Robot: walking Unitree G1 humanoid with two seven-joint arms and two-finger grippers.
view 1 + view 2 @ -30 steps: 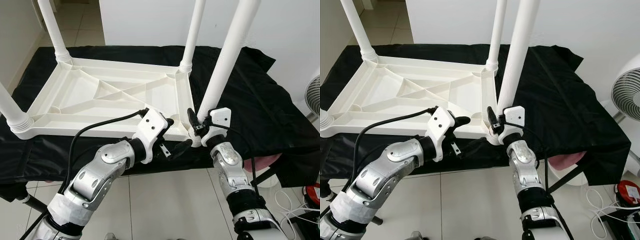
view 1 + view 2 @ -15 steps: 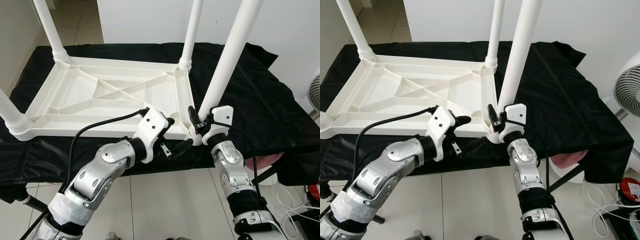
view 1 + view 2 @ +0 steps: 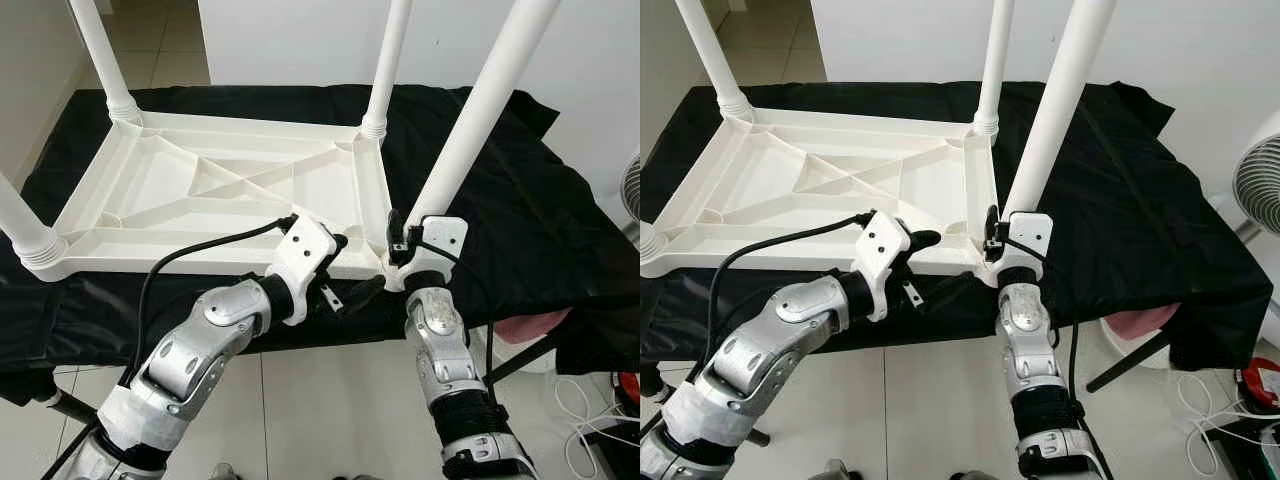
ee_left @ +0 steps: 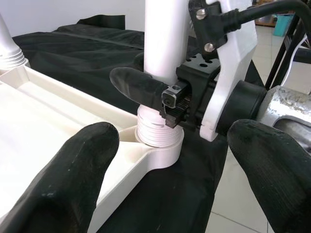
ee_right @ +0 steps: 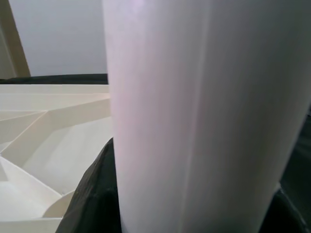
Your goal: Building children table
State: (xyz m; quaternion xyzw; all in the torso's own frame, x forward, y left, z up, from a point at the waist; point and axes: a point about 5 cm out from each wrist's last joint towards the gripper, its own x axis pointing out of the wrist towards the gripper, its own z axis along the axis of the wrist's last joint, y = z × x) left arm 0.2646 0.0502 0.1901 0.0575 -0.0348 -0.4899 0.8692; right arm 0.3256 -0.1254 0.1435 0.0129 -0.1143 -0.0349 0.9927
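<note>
**Plastic table, 4th leg at the near-right socket: handling notes**

White moulded plastic throughout. The table top lies upside down on a bench draped in black cloth, ribbed underside up. 3 legs stand in their corner sockets: far-left leg, far-right leg, near-left leg. The 4th leg sits at the near-right corner socket and stands about upright, like the others.

Right gripper: fingers closed around the base of the 4th leg, just above its threaded collar. In the left wrist view 1 black finger wraps the front of the tube. The right wrist view looks along the tube at very close range.

Left gripper: fingers spread apart, holding nothing, poised at the near edge of the table top just beside the socket.

Handling, as judgement:
- Leg is probably a hollow tube: light, stiff, smooth and glossy, so likely to slip in rotation under rubber pads.
- A low grip near the collar gives torque control but little leverage over the long free end.
- Cross-threading is the main risk. Keep the leg straight while turning.
- Table top looks light enough to slide on the cloth; the left gripper could brace the rim beside the socket.
</note>
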